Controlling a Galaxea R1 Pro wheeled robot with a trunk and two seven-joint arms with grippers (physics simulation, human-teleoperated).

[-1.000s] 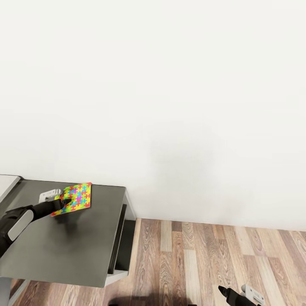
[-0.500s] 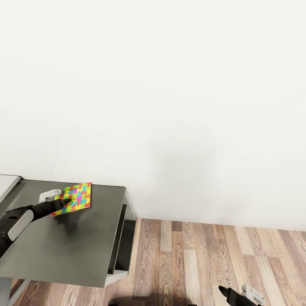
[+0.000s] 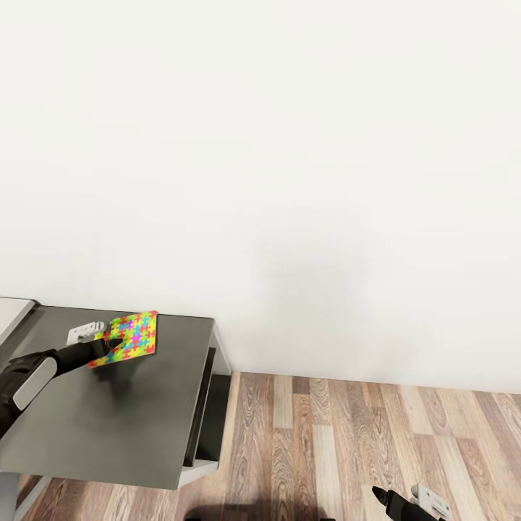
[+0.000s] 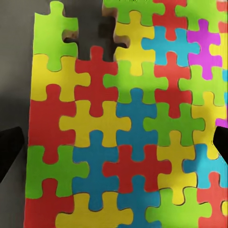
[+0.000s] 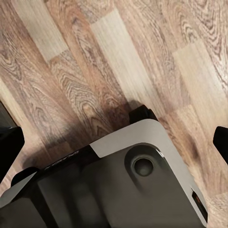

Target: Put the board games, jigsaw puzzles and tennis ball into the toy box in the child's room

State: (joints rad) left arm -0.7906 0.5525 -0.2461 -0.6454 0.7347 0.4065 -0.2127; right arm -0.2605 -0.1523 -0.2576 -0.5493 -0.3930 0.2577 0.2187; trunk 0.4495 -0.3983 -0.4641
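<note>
One jigsaw puzzle (image 3: 130, 335), a flat square of bright interlocking pieces, lies on top of a low dark grey cabinet (image 3: 145, 420). My left gripper (image 3: 112, 346) hovers over its near corner, pointing down at its face. In the left wrist view the jigsaw puzzle (image 4: 123, 137) spreads wide between the two dark fingertips (image 4: 9, 152), which stand far apart, so the gripper is open. My right gripper (image 3: 391, 501) hangs low over the floor, open and empty. A pale corner of the table (image 3: 11, 312) shows at the far left. The toy box is out of view.
A blank white wall fills the upper half of the head view. Wood plank floor (image 3: 362, 441) stretches right of the cabinet. In the right wrist view the robot's own grey base (image 5: 128, 190) sits over the planks.
The puzzle has edged a hair to the right on the cabinet top. Both arms and the camera stay where they were.
</note>
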